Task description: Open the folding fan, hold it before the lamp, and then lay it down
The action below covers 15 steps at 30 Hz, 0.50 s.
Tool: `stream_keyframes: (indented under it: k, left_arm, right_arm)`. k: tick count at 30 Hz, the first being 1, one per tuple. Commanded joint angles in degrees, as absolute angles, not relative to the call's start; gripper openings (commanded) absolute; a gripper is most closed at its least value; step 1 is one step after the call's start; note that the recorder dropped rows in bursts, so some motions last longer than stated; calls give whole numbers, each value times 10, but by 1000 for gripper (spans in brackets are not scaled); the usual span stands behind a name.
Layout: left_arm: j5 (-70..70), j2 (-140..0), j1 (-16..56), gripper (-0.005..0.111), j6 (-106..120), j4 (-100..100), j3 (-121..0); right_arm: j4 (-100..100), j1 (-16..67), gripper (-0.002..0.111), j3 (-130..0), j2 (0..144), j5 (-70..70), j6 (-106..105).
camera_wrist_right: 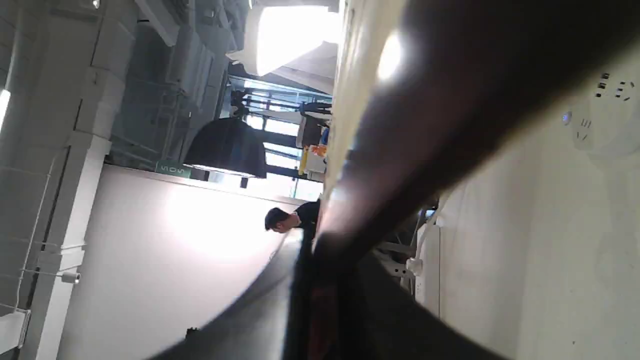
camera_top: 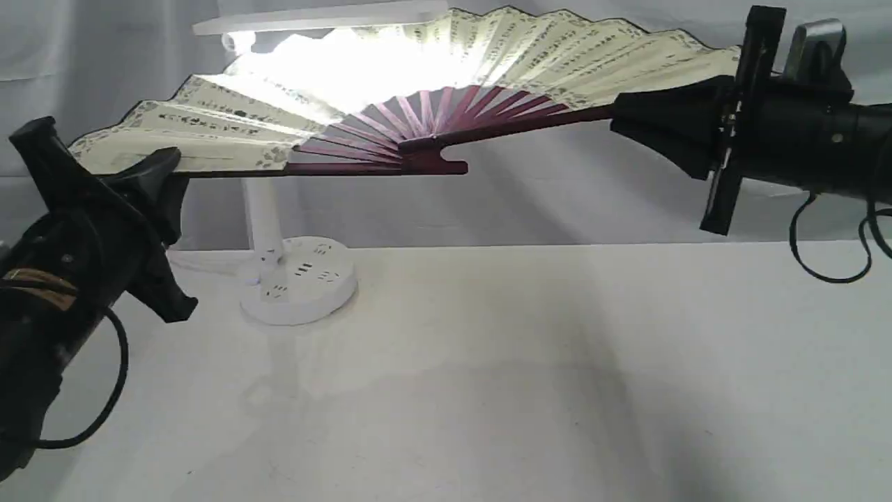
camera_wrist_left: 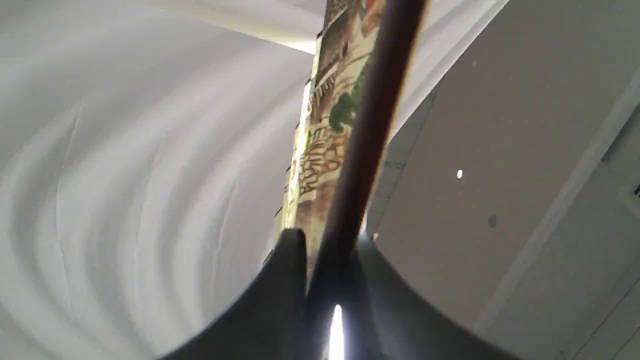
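The folding fan (camera_top: 390,90) is spread wide open in the air, its cream leaf with black calligraphy facing the camera and its maroon ribs meeting at the pivot low in the middle. It hangs in front of the white lamp (camera_top: 268,223), whose lit bar head (camera_top: 320,17) glows through the paper. My left gripper (camera_top: 164,164) is shut on the fan's left outer rib, seen close in the left wrist view as the fan (camera_wrist_left: 350,140) between black fingers (camera_wrist_left: 287,250). My right gripper (camera_top: 624,115) is shut on the right outer rib; the fan (camera_wrist_right: 425,125) blurs past that camera.
The lamp's round base (camera_top: 300,282) with sockets stands on the white table (camera_top: 488,369) at the back left, its white cord trailing left. A pale curtain hangs behind. Black cables loop under both arms.
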<state>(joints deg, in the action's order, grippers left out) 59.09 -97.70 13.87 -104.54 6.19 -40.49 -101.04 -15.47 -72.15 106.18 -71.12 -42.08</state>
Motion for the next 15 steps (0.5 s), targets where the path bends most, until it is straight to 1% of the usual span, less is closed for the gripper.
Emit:
stream_keyframes:
  k: [1,15]
  left_arm:
    - [591,-947,125,0,-1079,129,-406]
    - [584,-941,125,0,-1078,129,-406]
  right_arm:
    - [-999,-165,0,-721,1052,-682,-434]
    - [-999,-165,0,-721,1049,-690,-432]
